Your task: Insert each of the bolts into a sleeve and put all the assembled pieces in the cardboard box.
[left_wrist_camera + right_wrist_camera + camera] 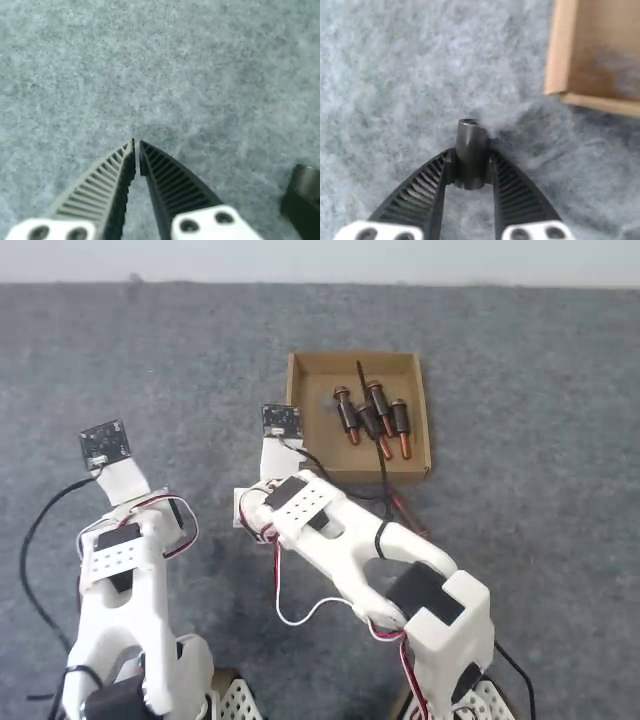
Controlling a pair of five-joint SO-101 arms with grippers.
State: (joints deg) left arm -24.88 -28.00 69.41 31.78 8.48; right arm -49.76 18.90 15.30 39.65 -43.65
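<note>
My right gripper (470, 156) is shut on a black sleeve (469, 137), which stands up between its fingers with the open end showing, just above the grey carpet. The corner of the cardboard box (560, 50) is close by. From above, the cardboard box (295, 390) sits at the back centre and holds four assembled pieces (348, 416), black sleeves with copper bolt tips sticking out. The right arm (300, 502) reaches to the box's near left corner. My left gripper (136, 143) is shut on nothing, over bare carpet well to the left.
A black cable (383, 465) from the right arm runs across the box and its front wall. A dark object (302, 195) shows at the edge of the left wrist view; I cannot tell what it is. The grey carpet (520, 390) spreads around the box.
</note>
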